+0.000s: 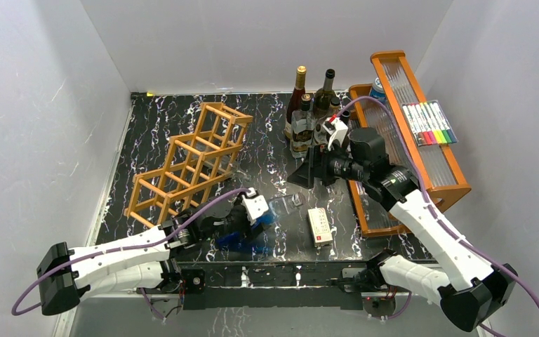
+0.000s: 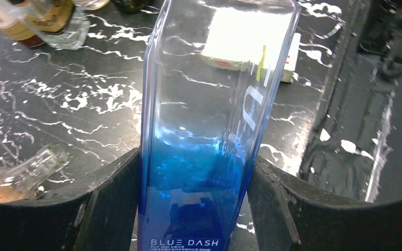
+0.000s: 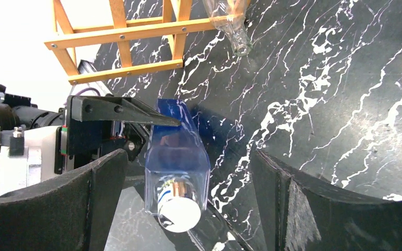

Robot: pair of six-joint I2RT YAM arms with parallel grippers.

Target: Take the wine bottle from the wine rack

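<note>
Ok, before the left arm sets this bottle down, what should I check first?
1. Grip: left gripper shut on the blue bottle: ok.
2. Clearance: that bottle apart from the wine rack: ok.
3. Other arm: right gripper open, holding nothing: ok.
4. Seal: white cap on: ok.
5. Height: bottle resting on the table or lifted: lifted.
6. Remaining: clear bottle by the rack, in a cell or out: cannot tell.

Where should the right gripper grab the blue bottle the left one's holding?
Probably the blue bottle by its clear upper body behind the white cap, coming from the cap end, which faces the open right gripper. The left gripper clamps the blue lower half, so only that end is free; flat sides suit the jaws.
</note>
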